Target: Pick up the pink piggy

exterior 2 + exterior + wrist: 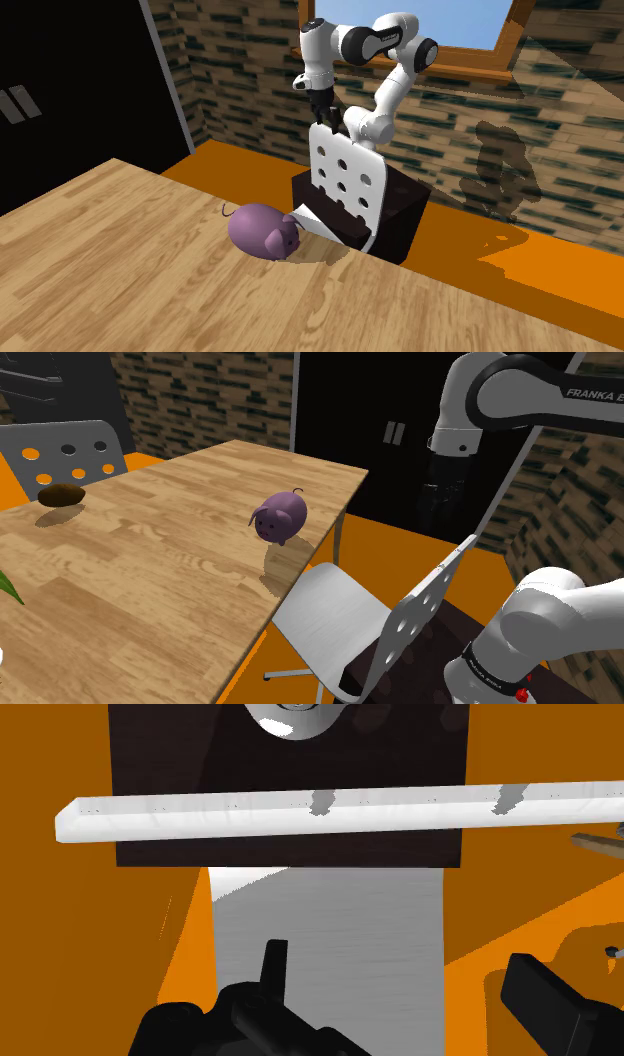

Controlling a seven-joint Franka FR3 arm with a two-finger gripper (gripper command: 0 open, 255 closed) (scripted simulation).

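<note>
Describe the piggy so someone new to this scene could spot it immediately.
Start at the wooden table. The piggy stands near its edge, by the grey chair that stands before the robot. It is a rounded mauve figure with a curly tail, unlike the dark brown oval lump farther along the table.

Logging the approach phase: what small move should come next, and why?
Probably shift the open gripper across toward the piggy: it hangs above the chair, off the table, while the piggy stands on the table near that edge.
</note>
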